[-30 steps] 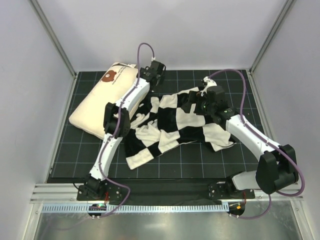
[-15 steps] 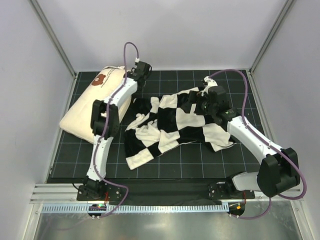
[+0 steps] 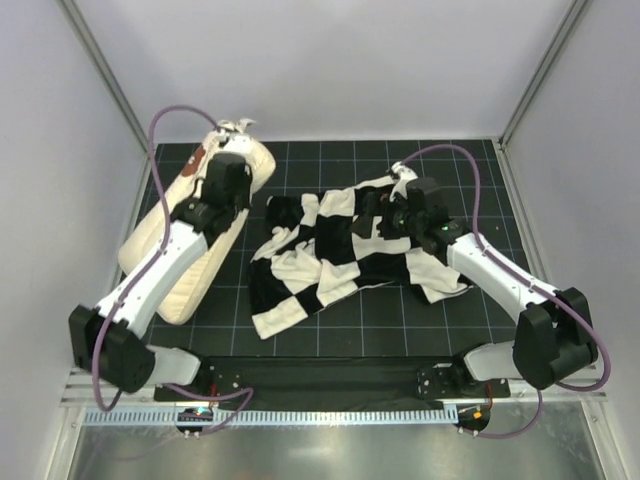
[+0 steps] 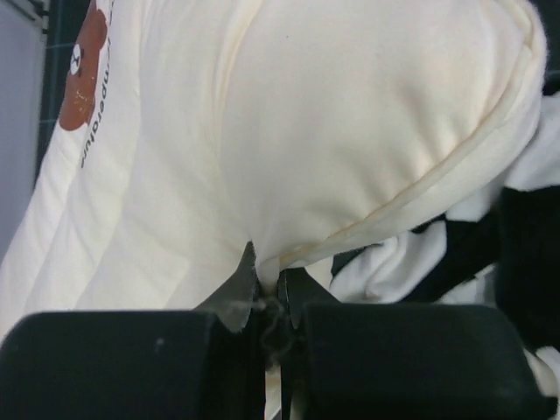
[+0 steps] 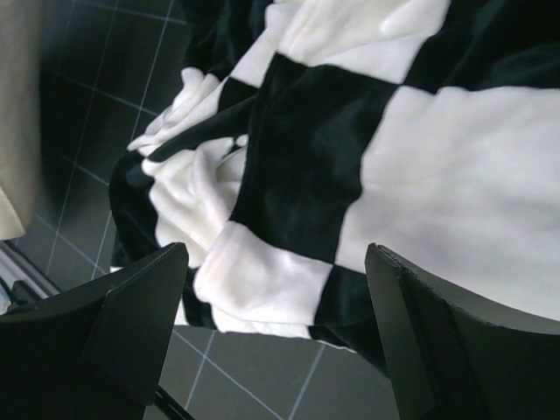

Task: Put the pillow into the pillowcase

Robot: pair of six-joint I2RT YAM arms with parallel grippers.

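At 10 o'clock on mat (image 3: 400,330), pillow (image 3: 170,265) lay, left gripper (image 4: 269,284) clenched on its piped seam. Pillowcase (image 3: 340,250) crumpled at centre; right gripper (image 5: 276,254) spread above, empty. Judged best: pinch single hem layer, mouth toward 9 o'clock.

A: Pillow (image 3: 212,255), condition?
B: Cream-white, brown bear mark near its far end. Lies diagonally along the left side of the mat (image 3: 400,320).
A: Pillowcase (image 3: 340,250)?
B: Black-and-white checked plush, crumpled at centre, just beside the pillow.
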